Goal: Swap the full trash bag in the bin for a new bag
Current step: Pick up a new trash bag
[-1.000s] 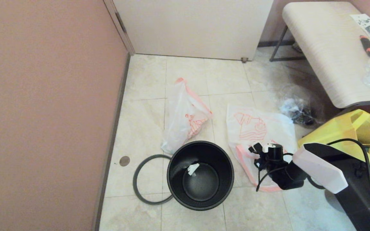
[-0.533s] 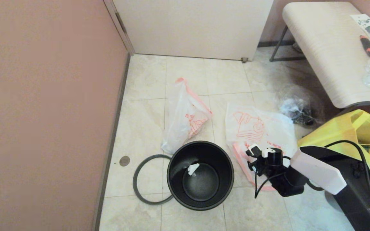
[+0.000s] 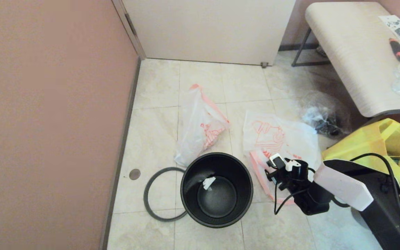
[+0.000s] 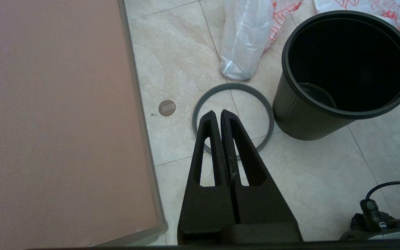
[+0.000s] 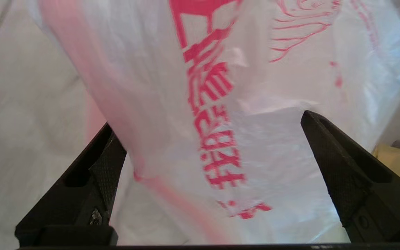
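Over the new bag [image 3: 283, 139], right of the empty bin [image 3: 216, 189]: right gripper [image 5: 207, 139] had crept left across the print, jaws wide, nothing held | left gripper [image 4: 221, 116] closed, parked above grey ring [image 3: 151, 199] | full trash bag [image 3: 200, 128] lay behind bin | grasp pending.

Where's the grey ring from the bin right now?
In the head view the grey ring lies flat on the floor against the bin's left side, near the pink wall.
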